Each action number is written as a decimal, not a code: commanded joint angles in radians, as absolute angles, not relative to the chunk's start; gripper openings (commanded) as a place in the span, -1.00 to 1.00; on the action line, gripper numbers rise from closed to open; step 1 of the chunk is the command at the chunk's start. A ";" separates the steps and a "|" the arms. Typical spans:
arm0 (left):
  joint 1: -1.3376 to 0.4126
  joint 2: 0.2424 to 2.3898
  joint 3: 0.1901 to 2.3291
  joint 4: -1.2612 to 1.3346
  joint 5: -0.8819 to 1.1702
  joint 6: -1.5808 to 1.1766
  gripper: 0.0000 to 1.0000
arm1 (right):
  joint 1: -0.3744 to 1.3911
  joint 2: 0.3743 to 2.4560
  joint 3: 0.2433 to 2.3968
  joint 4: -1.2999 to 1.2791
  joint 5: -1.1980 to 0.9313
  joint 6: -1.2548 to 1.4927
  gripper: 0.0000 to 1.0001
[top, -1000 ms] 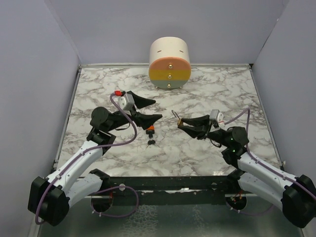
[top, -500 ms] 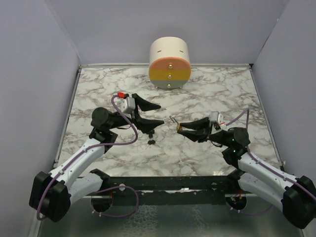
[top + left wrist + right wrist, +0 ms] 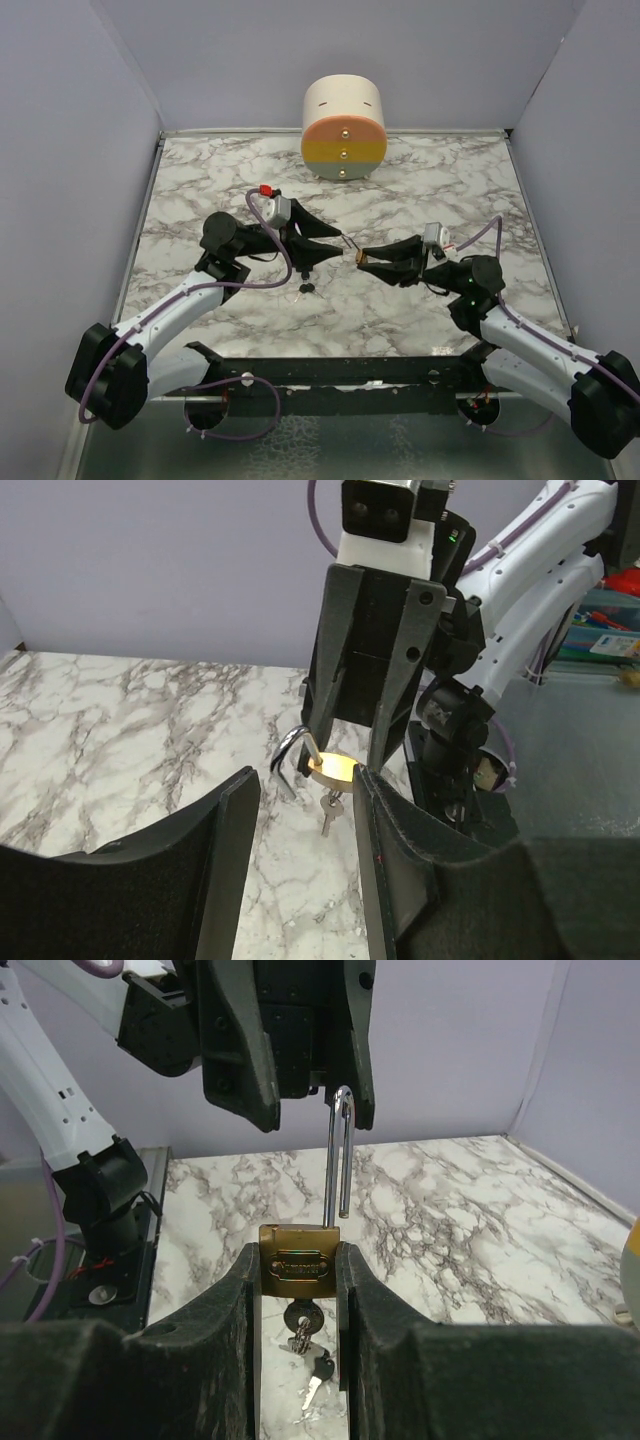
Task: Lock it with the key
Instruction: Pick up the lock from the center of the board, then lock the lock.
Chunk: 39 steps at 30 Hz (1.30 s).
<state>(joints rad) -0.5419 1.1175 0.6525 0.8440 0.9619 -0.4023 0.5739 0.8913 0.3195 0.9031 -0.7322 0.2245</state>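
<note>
My right gripper is shut on the sides of a brass padlock and holds it above the table. Its steel shackle stands open, pointing away from me. A key sits in the bottom of the lock with a spare key hanging on a ring. In the top view the padlock is at mid-table between both grippers. My left gripper is open, its fingertips on either side of the shackle end, close to the brass body.
A cream cylinder with an orange, yellow and teal face stands at the back centre. A small dark key-like item lies on the marble just below the left gripper. Purple walls close in on three sides.
My left arm has moved right, bringing its open jaws up to the padlock's shackle. The right gripper has shifted slightly, still holding the padlock.
</note>
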 commanded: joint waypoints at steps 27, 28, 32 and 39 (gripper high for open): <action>-0.578 1.180 0.722 0.887 0.911 -0.461 -1.00 | 0.571 0.936 0.391 0.881 -0.721 0.191 -0.98; -0.578 1.183 0.726 0.886 0.909 -0.475 -1.00 | 0.570 0.932 0.391 0.869 -0.713 0.183 -0.98; -0.580 1.183 0.741 0.835 0.857 -0.499 -1.00 | 0.572 0.906 0.404 0.800 -0.669 0.127 -0.98; -0.586 1.198 0.793 0.748 0.777 -0.559 -1.00 | 0.581 0.860 0.414 0.699 -0.576 0.043 -0.98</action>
